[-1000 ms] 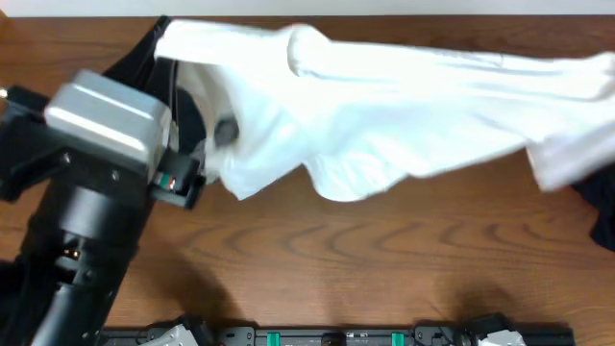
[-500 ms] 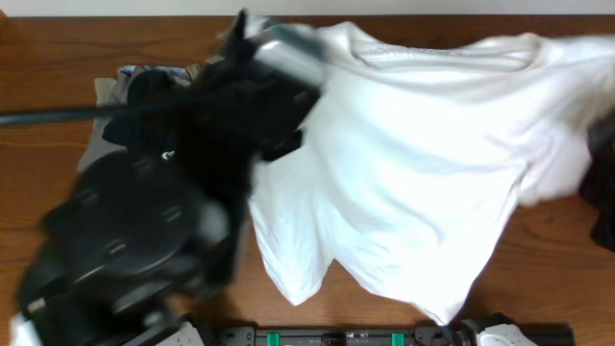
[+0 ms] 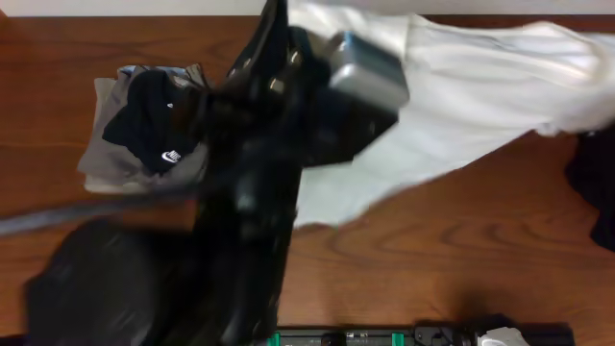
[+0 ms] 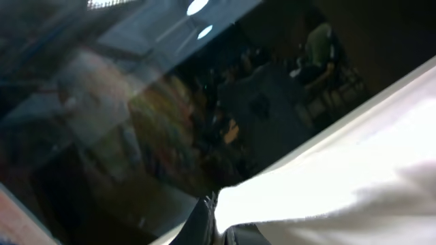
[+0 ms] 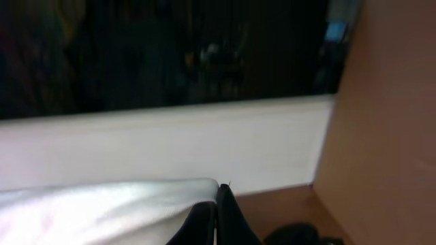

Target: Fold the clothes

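the white t-shirt (image 3: 480, 86) is held up in the air, well above the tabletop (image 3: 432, 250), from behind the left arm (image 3: 259, 192) to the right edge. the left hand (image 4: 219, 230) is clamped on its cloth, and the right hand (image 5: 216, 212) pinches another part. a folded pile (image 3: 144, 135) of grey and black garments lies at the left.

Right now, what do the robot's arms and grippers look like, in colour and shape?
The left arm is black with rounded joints, a boxy silver-grey block near its wrist and a thin, blurred cable-like line beside it. The left gripper and right gripper show only narrow dark fingertips. No markings are legible.
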You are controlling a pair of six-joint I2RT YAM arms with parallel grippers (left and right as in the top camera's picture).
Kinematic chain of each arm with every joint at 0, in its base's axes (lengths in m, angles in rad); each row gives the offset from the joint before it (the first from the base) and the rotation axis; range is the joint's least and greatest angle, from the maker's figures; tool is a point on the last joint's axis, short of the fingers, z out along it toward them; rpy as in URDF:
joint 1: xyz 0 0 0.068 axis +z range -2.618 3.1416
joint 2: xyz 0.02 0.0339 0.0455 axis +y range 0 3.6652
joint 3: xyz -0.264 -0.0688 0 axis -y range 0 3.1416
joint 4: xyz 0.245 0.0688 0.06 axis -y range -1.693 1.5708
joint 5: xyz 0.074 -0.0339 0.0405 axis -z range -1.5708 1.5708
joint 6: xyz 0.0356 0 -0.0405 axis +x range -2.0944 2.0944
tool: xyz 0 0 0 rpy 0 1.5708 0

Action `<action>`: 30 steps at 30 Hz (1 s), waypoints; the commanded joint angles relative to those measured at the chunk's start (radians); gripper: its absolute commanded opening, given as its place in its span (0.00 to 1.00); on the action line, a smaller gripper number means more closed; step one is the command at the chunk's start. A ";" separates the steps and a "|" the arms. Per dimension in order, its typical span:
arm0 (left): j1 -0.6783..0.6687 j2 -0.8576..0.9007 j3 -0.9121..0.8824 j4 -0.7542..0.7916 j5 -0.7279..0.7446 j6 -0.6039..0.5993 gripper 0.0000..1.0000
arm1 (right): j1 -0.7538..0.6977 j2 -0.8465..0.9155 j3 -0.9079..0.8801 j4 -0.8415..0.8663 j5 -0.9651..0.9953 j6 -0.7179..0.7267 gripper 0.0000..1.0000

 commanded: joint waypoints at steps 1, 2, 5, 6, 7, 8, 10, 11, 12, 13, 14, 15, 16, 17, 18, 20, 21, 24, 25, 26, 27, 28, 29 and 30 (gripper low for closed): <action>-0.123 -0.044 0.021 0.052 -0.092 0.149 0.06 | -0.023 -0.065 0.040 0.003 0.059 -0.021 0.02; -0.154 -0.048 0.021 0.068 -0.101 0.172 0.06 | -0.023 -0.077 0.045 0.003 0.065 -0.021 0.02; -0.233 -0.053 0.021 0.127 -0.142 0.237 0.06 | -0.023 -0.102 0.053 0.004 0.063 -0.026 0.02; -0.249 -0.054 0.021 0.147 -0.160 0.262 0.06 | -0.023 -0.107 0.053 0.004 0.064 -0.029 0.02; -0.256 -0.054 0.021 0.163 -0.174 0.281 0.06 | -0.023 -0.108 0.053 0.003 0.064 -0.029 0.02; -0.256 -0.054 0.021 0.176 -0.183 0.290 0.06 | -0.023 -0.108 0.053 0.003 0.064 -0.029 0.02; -0.256 -0.053 0.021 0.177 -0.183 0.291 0.06 | -0.023 -0.100 0.053 0.003 0.064 -0.029 0.02; -0.256 -0.053 0.021 0.177 -0.184 0.291 0.06 | -0.023 -0.094 0.052 0.003 0.064 -0.029 0.02; -0.256 -0.053 0.021 0.177 -0.186 0.291 0.06 | -0.023 -0.087 0.050 0.003 0.064 -0.029 0.02; -0.256 -0.053 0.021 0.177 -0.189 0.291 0.06 | -0.023 -0.078 0.050 0.003 0.064 -0.029 0.02; -0.256 -0.053 0.021 0.177 -0.193 0.291 0.06 | -0.023 -0.066 0.050 0.003 0.064 -0.029 0.02; -0.255 -0.053 0.021 0.177 -0.196 0.291 0.06 | -0.023 -0.055 0.050 0.003 0.064 -0.029 0.02; -0.247 -0.053 0.021 0.177 -0.203 0.291 0.06 | -0.023 -0.036 0.050 0.003 0.064 -0.029 0.02; -0.235 -0.053 0.021 0.177 -0.212 0.291 0.06 | -0.023 -0.021 0.050 0.003 0.063 -0.029 0.02; -0.214 -0.053 0.021 0.177 -0.233 0.289 0.06 | -0.023 -0.002 0.050 0.003 0.064 -0.033 0.02; -0.161 -0.053 0.021 0.176 -0.272 0.228 0.06 | -0.023 0.039 0.050 0.004 0.064 -0.060 0.02; -0.117 -0.053 0.021 0.165 -0.278 0.159 0.06 | -0.023 0.065 0.050 0.005 0.063 -0.070 0.02; -0.012 -0.055 0.021 0.050 -0.241 0.047 0.06 | -0.023 0.149 0.050 0.007 0.052 -0.089 0.01; 0.030 -0.051 0.021 0.012 -0.224 0.013 0.06 | -0.023 0.180 0.050 0.008 0.049 -0.089 0.01; 0.059 -0.046 0.021 -0.008 -0.216 -0.002 0.06 | -0.023 0.207 0.050 0.007 0.041 -0.089 0.01; 0.079 -0.039 0.021 -0.017 -0.216 -0.003 0.06 | -0.023 0.228 0.050 0.007 0.029 -0.088 0.01; 0.090 -0.031 0.021 -0.021 -0.217 -0.003 0.06 | -0.023 0.248 0.050 0.007 0.012 -0.088 0.01; 0.093 -0.025 0.021 -0.026 -0.214 -0.003 0.06 | -0.023 0.262 0.050 0.007 -0.014 -0.087 0.01; 0.093 -0.018 0.021 -0.032 -0.201 -0.005 0.06 | -0.023 0.271 0.050 0.008 -0.040 -0.087 0.01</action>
